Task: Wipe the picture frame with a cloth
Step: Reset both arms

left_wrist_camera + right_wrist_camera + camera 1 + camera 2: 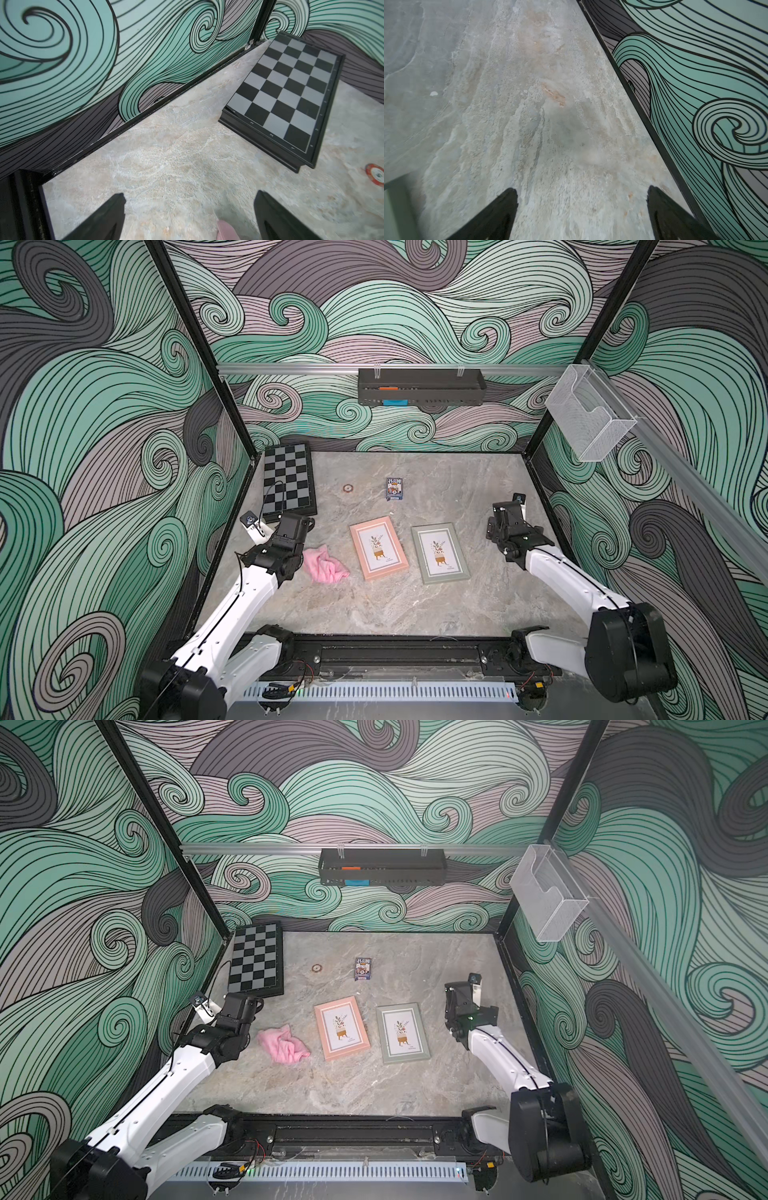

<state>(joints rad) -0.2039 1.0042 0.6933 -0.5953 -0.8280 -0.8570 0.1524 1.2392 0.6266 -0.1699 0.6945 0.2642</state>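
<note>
While both arms hover low over the marble table (374,605), the left gripper (190,195) and the right gripper (582,189) have their fingers spread wide, gripping nothing. Crumpled pink cloth (324,564) lies on the table just beside the left gripper, near but apart from the pink picture frame (378,548), with the green picture frame (439,552) flat beside that. Farther back sit a poker chip (348,488), a card deck (394,488) and a chessboard (288,483) by the far left corner.

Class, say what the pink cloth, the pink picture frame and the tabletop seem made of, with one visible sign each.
Pink cloth: soft matt fabric, crumpled into folds. Pink picture frame: rigid, matt, wood or plastic, unclear; straight stepped border. Tabletop: veined stone look, possibly printed.
</note>
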